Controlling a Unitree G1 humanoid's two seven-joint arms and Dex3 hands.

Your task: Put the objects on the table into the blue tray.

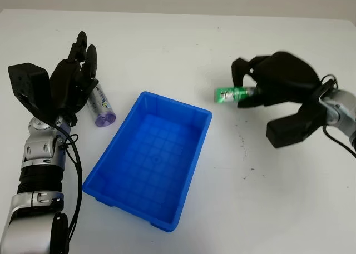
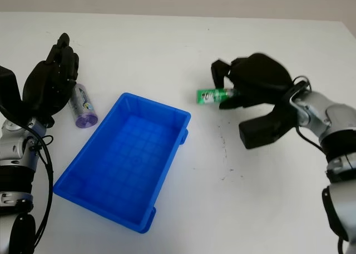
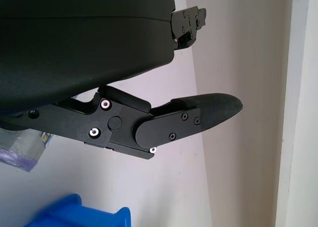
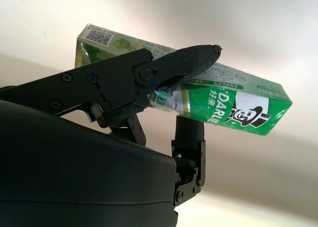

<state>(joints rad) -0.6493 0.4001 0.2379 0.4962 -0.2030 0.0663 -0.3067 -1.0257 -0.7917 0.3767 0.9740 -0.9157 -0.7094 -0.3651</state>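
Note:
The blue tray [image 1: 113, 140] stands in the middle of the table with nothing in it. My right hand [image 1: 246, 90] is to the right of the tray's far corner, shut on a green toothpaste box [image 1: 228, 94]. In the right wrist view one finger [image 4: 169, 65] crosses the front of the green box [image 4: 228, 103] and another presses from behind. A clear tube with a purple cap [image 1: 100, 106] lies on the table left of the tray. My left hand [image 1: 75, 76] is open, raised just beside and over that tube, whose end [image 3: 22, 150] is visible in the left wrist view.
The white table [image 1: 183, 48] stretches wide behind and to the right of the tray. A few small dark specks [image 1: 245, 148] mark its surface right of the tray.

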